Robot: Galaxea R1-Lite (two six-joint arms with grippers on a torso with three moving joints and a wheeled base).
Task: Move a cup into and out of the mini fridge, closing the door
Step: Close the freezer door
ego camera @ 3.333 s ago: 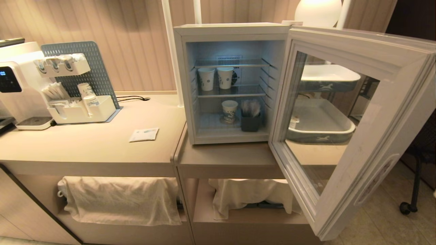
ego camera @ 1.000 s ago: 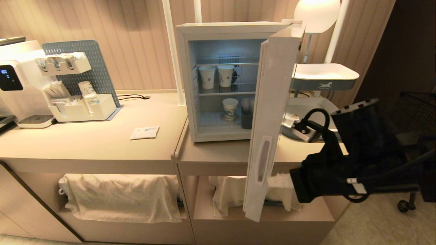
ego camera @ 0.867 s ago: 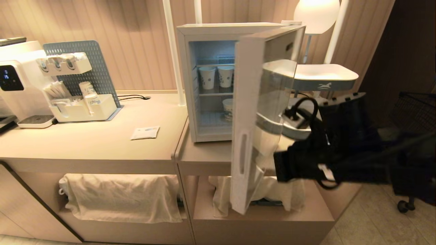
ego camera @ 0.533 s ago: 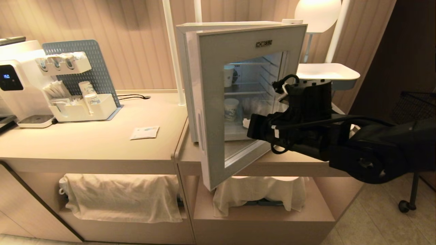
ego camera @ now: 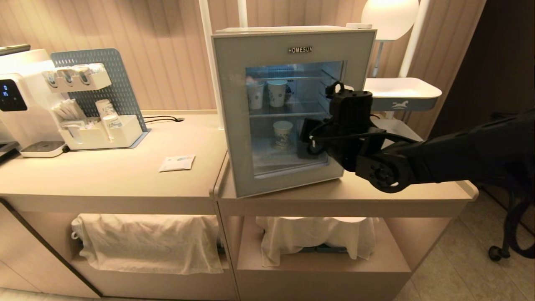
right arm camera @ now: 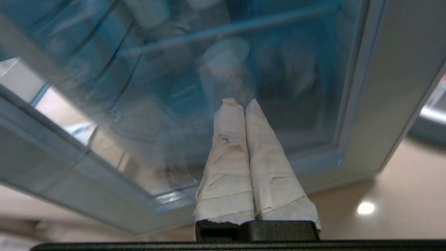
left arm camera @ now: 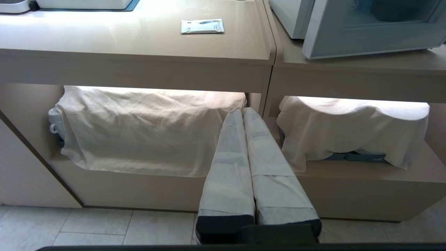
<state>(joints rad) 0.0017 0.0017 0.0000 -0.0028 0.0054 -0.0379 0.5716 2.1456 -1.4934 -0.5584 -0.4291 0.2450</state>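
Across the top of the door (ego camera: 234, 125) I can read "HOMESUN" in dark capitals; the pale grey-blue frame is still slightly ajar at the front of the mini fridge (ego camera: 288, 29), which stands on the right-hand counter (ego camera: 334, 196). On the far left a white water dispenser (ego camera: 16, 108) shows a small lit display, too small for me to read. A flat white packet (ego camera: 177, 164) with faint printing lies on the left counter.

My right arm reaches in from the right, forearm roughly level over the counter, its wrist turned toward the glass. The right tool (right arm camera: 244, 103) has its wrapped fingers pressed together, clenched on nothing, with the tips at the glass pane low on the door; I cannot tell if they touch it. My left tool (left arm camera: 243, 111) is likewise clenched and empty, hanging low in front of the open shelves under the counter, where white cloths (left arm camera: 146, 129) drape over what is stored there.

Through the glass I see the lit interior: two paper cups (ego camera: 266, 94) side by side on the upper wire shelf, and one patterned cup (ego camera: 282, 132) on the lower level. Beside the dispenser a white organiser (ego camera: 100, 133) on a blue pegboard holds more cups and sachets.
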